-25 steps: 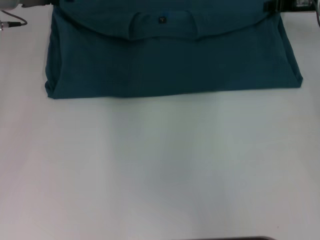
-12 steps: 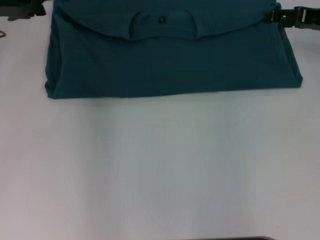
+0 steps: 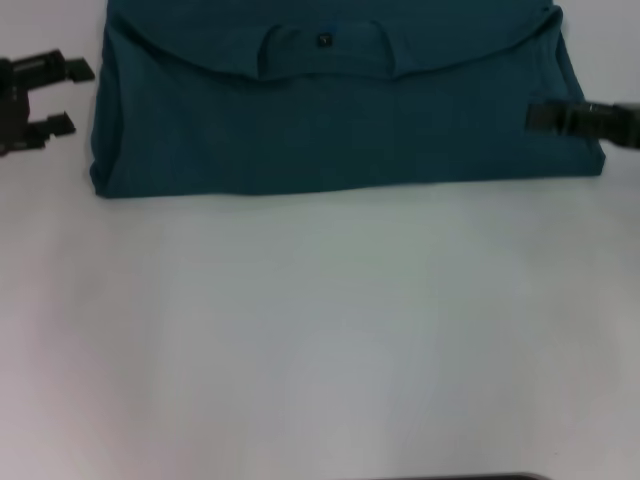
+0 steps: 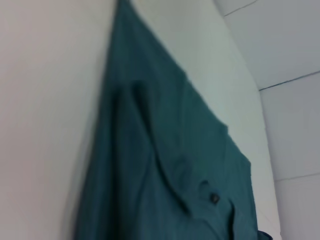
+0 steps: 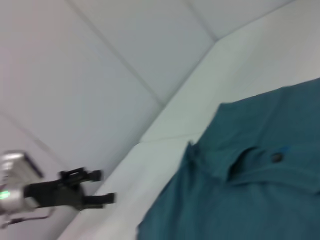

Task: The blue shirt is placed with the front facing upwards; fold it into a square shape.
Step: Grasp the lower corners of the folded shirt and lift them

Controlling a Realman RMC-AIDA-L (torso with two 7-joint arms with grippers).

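Garment: large dark teal-blue cotton shirt (image 3: 340, 120), folded into a wide band at the far edge of the white table (image 3: 320, 340), long axis running left to right across the robot. Its near fold line is straight; an upper layer lies over it with a curved hem and the neck opening showing.

Label: small black neck label (image 3: 323, 40) at the collar, near the far edge; no writing on it can be read. No chest lettering is visible on the exposed layer.

Left gripper (image 3: 66, 97): black two-finger claw, just beside the shirt's left end, apart from the cloth, jaws parted with clear white table between them, holding nothing. The right wrist view shows it (image 5: 102, 186) likewise spread and empty.

Right gripper (image 3: 530, 117): black, over the shirt's right end, close to the near right corner of the band; whether it touches the cloth, and how its jaws stand, cannot be told.

Relation for the coming move: the two claws are one at each short end, the left just beside the shirt, the right over its right end. Judged stage: lengthwise folding done; a square likely calls for bringing one short end across toward the other.
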